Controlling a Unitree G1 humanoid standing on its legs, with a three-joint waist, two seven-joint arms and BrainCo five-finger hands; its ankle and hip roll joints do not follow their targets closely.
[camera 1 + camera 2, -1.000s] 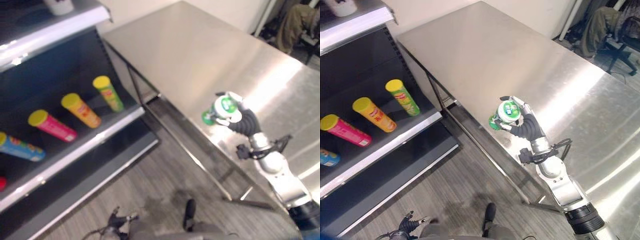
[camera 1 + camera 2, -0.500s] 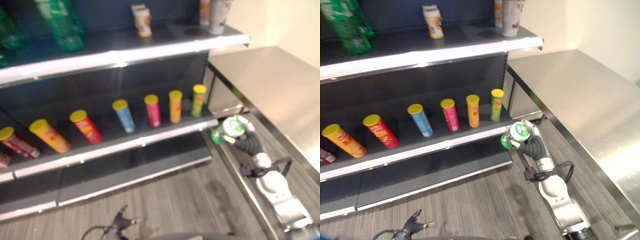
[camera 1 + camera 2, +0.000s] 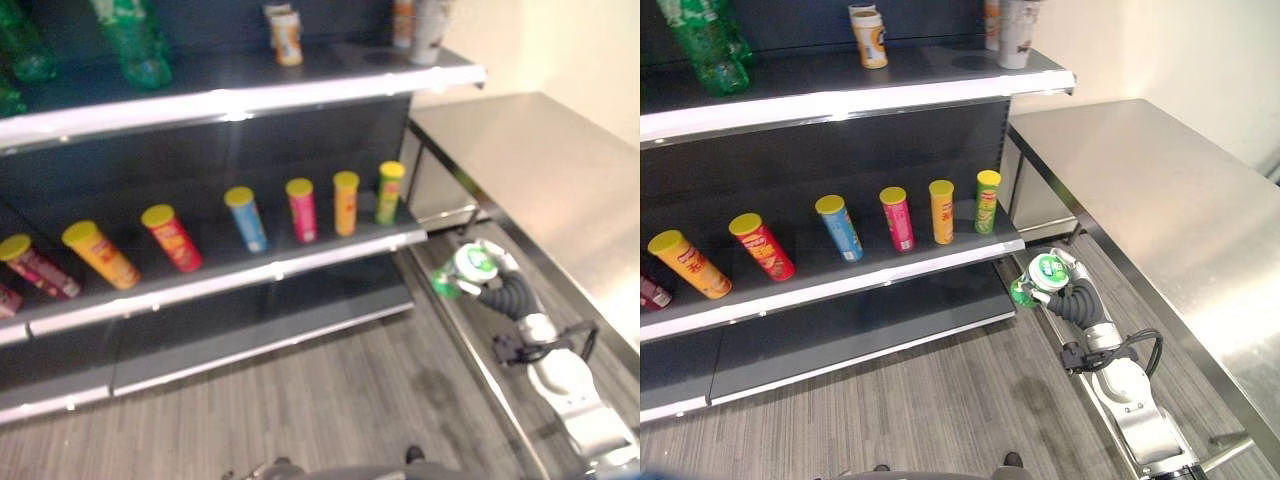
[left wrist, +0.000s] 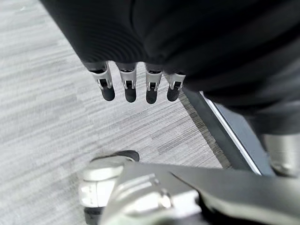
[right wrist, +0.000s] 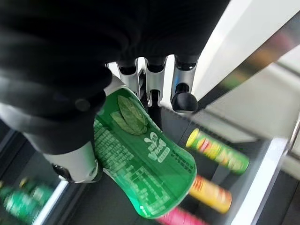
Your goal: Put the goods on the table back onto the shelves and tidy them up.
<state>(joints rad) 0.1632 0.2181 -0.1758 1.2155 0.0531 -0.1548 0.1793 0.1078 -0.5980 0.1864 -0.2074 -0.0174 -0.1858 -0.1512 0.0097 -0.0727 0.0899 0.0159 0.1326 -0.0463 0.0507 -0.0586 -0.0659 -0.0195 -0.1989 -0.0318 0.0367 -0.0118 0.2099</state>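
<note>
Right wrist view: green bottle gripped in right hand.

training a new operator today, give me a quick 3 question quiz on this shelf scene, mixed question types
1. True or false: the right hand is curled round a green can.
2. Multiple choice: where do the crisp tubes stand? A) on the steel table B) on the middle shelf C) on the floor
3. Fill in: the green bottle stands on the ____ shelf.

Key: 1 true. 2 B. 3 top.
</note>
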